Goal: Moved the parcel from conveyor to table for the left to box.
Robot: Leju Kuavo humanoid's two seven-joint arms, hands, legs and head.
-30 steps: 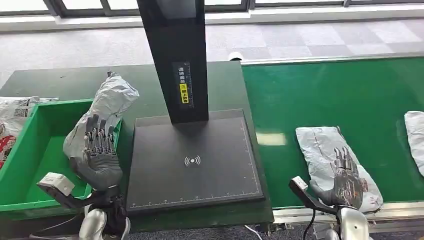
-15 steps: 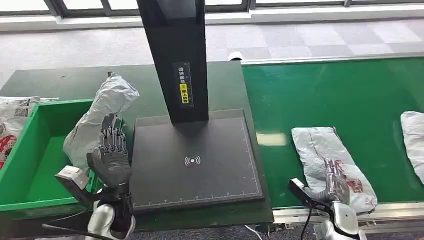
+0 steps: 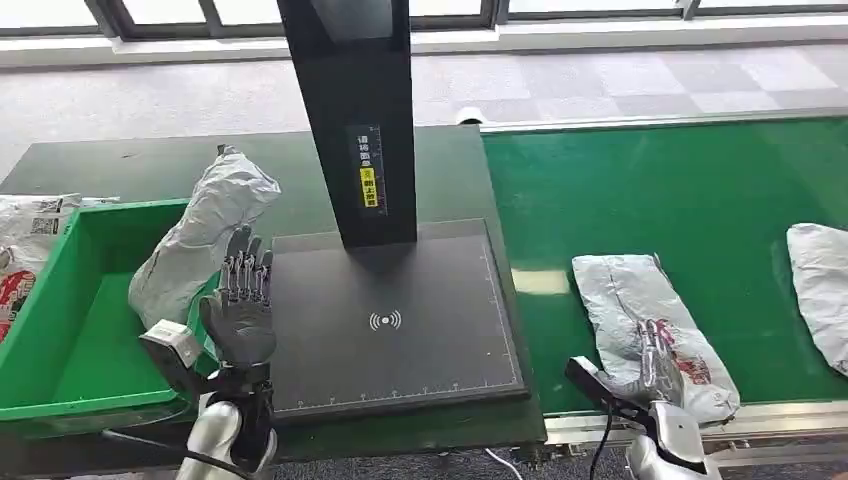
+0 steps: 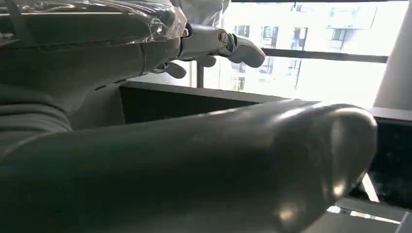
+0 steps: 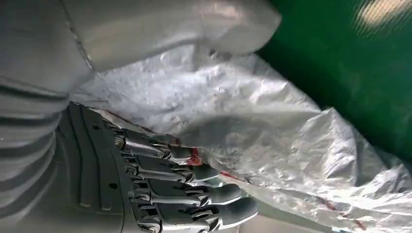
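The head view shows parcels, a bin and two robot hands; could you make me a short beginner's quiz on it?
1. True or false: the left hand holds a parcel.
2. What does the right hand rest on: A the grey parcel, B the black pad, C the green bin?
3. What does the crumpled parcel lean on?

Key: 1 false, its fingers are spread; 2 A; 3 the green bin's rim.
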